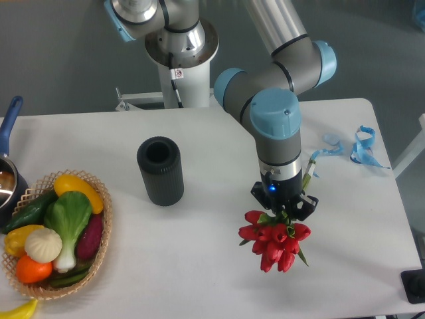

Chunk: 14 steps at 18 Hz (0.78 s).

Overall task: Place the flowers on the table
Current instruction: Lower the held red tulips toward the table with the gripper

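The flowers [275,241], a bunch of red tulips with green stems and leaves, hang with the red heads toward the front edge of the white table [199,266]. My gripper [284,211] points down at a slight tilt and is shut on the stems just above the heads. A bit of green stem [309,171] shows behind the wrist. I cannot tell whether the heads touch the tabletop. The fingertips are mostly hidden by leaves and blooms.
A black ribbed cylinder [160,171] stands upright left of the gripper. A wicker basket of vegetables [56,232] sits at the front left, with a blue-handled pot [8,166] behind it. A curled blue ribbon [358,147] lies at the back right. The arm's base [180,46] is behind the table.
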{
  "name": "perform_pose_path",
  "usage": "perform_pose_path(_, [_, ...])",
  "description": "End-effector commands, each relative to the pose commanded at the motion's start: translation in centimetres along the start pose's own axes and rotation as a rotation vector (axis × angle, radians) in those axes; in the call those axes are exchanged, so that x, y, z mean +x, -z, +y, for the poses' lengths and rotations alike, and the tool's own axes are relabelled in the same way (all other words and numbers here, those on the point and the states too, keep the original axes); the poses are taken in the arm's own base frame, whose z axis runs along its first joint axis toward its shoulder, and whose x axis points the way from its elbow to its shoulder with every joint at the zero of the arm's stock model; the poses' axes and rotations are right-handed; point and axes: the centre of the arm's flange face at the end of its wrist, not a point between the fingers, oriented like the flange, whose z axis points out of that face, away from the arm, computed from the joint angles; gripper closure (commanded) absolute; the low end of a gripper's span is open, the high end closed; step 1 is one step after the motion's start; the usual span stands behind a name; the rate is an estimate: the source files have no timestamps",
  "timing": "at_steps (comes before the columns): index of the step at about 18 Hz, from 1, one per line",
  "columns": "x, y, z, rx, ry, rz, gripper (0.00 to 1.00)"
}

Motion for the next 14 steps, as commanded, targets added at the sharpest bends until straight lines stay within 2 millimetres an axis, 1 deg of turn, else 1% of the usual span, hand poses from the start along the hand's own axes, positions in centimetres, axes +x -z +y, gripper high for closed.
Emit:
perform_pose_path(4, [0.2,-1.3,-0.1,-0.008,-0.002,0.014,0.93])
perform_pose_path(6, [0.9,-2.6,-0.5,-0.017,-0.012,0.034,0.92])
perform_pose_path(8, [0.9,-3.1,-0.5,-0.025,-0.014,0.047,0.92])
perform_pose_path(11, [1.4,-4.9,-0.3,-0.043,-0.014,0.075,0.91])
perform_pose_path(13, [1.8,-5.1,-0.6,-0.045,-0.018,0.083,0.87])
perform_pose_path(14, [2.1,-5.5,-0.4,-0.049,-0.019,0.093,0.84])
